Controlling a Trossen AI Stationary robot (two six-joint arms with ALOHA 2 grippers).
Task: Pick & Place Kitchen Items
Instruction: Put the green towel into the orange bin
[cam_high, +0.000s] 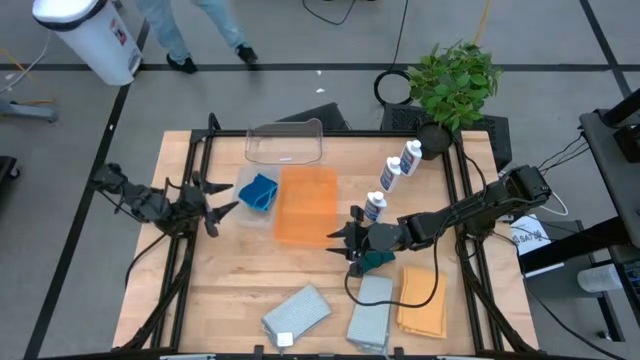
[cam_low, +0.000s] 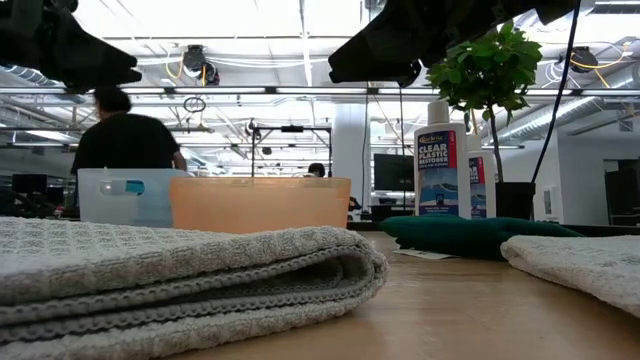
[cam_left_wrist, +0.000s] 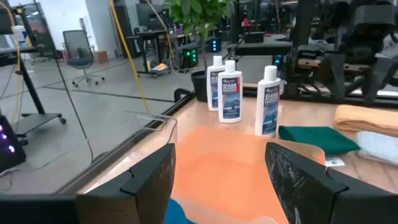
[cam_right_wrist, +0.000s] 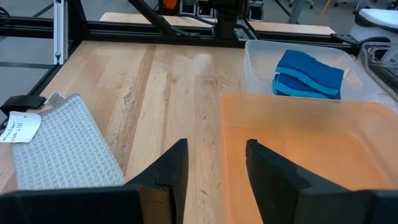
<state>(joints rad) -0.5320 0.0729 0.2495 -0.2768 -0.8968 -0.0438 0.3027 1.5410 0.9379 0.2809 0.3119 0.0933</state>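
Nearest the orange tub (cam_high: 306, 205), the right gripper (cam_high: 345, 240) is hovering part-open and empty beside the green pad (cam_high: 378, 260); cloths (cam_high: 296, 312) and bottles (cam_high: 376, 207) are waiting outside. Beyond it, a folded blue cloth is lying binned, left gripper (cam_high: 218, 203) gaping empty.

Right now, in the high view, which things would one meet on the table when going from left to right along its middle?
left gripper → folded blue cloth in a small clear container → orange bin → right gripper → white bottle
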